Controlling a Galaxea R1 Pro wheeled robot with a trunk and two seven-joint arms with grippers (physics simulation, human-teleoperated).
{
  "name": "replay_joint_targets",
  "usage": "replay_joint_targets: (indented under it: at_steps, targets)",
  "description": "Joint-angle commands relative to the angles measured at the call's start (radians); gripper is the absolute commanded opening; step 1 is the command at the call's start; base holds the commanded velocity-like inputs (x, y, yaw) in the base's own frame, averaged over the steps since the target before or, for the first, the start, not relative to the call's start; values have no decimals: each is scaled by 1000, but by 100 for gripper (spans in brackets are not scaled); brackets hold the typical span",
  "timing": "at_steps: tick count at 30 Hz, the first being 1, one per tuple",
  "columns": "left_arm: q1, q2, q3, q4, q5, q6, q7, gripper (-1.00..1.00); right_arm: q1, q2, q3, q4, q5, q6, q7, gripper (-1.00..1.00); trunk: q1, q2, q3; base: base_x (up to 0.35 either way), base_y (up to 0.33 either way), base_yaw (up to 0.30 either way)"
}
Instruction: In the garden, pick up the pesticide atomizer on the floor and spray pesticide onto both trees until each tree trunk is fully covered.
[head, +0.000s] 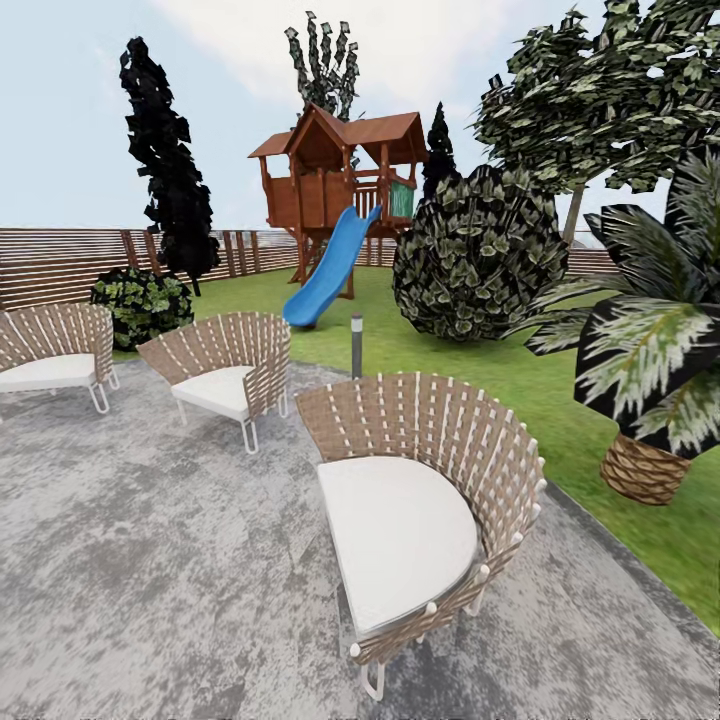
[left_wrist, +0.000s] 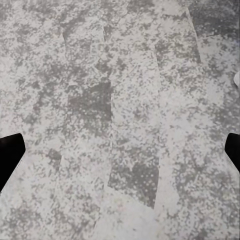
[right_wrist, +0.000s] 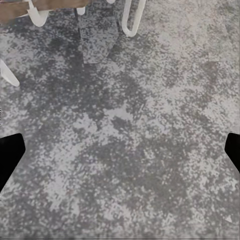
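Currently, the left gripper (left_wrist: 120, 150) stands with its two black fingertips (left_wrist: 10, 155) spread wide at opposite edges of the left wrist view, nothing between them. It hangs over mottled grey paving (left_wrist: 120, 100). The right gripper (right_wrist: 120, 150) is likewise spread apart and holds nothing; beyond it the same paving carries the white legs (right_wrist: 131, 20) of a chair.

From the head view, three woven wicker chairs with white cushions stand on the paved patio (head: 150, 560): the nearest chair (head: 420, 500) at centre, a second chair (head: 225, 375) further back, a third chair (head: 55, 355) at the left edge. A short grey post light (head: 357, 345) stands at the patio's border.

Beyond lies the garden lawn (head: 420, 350), ringed by a brown slat fence (head: 60, 262). On it stand a wooden play tower (head: 335, 180) with a blue slide (head: 325, 270), a round bush (head: 480, 255), a smaller bush (head: 140, 305) and a black cypress-like tree (head: 170, 170). A potted palm (head: 650, 390) sits at the right. One leafy tree (head: 600, 90) with a pale trunk (head: 574, 212) rises behind the round bush. The pesticide atomizer cannot be located.
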Motion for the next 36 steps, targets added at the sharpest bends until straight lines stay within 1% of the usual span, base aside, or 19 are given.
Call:
replay_joint_targets:
  at_steps: [1,3,7,8,36]
  targets:
    - [0,0,3,0,0,-9,1,100,0,0,0,1,0,0,0,100,0,0,0,-186,0,18]
    - [0,-1,13,0,1,-17,2,100,0,0,0,1,-1,0,0,100,0,0,0,-250,0,76]
    - [0,-1,46,1,1,-28,2,100,0,0,-1,2,-1,0,0,100,0,0,0,-313,0,212]
    - [0,-1,48,2,1,-29,2,100,0,0,-1,3,-2,0,0,100,0,0,0,-336,0,276]
    - [0,-1,50,3,3,-31,2,100,0,3,-1,8,-2,0,0,100,0,0,0,-338,0,278]
